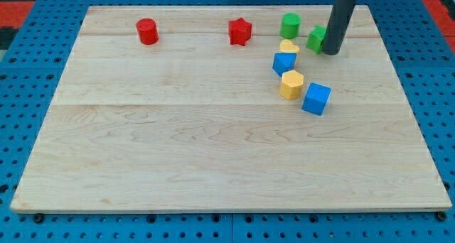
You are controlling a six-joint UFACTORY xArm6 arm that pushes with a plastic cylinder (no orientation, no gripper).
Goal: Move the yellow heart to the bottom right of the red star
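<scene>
Yellow heart block [288, 46] is sitting near the view's top right of the pale wooden board [213, 150], peeking out just above a blue block [284, 62] that is touching or overlapping its lower edge. The red star block [240, 31] is lying to the view's left of it and slightly higher, with bare wood showing between them, so the heart is lying to the star's lower right.

I am carrying no pincer at all, only a straight dark rod, so there is nothing to be wide, narrow or holding. My tip [331, 52] is resting on the board to the view's right of the heart, pressed against or just in front of a green block [317, 38] whose shape I cannot make out behind the rod.

A green cylinder [289, 24] is standing just above the heart. Below the blue block, a yellow hexagonal block [291, 84] is sitting beside a blue cube [316, 98]. A red cylinder [147, 31] is standing well apart at the view's top left. The board is lying on a blue perforated base [28, 94].
</scene>
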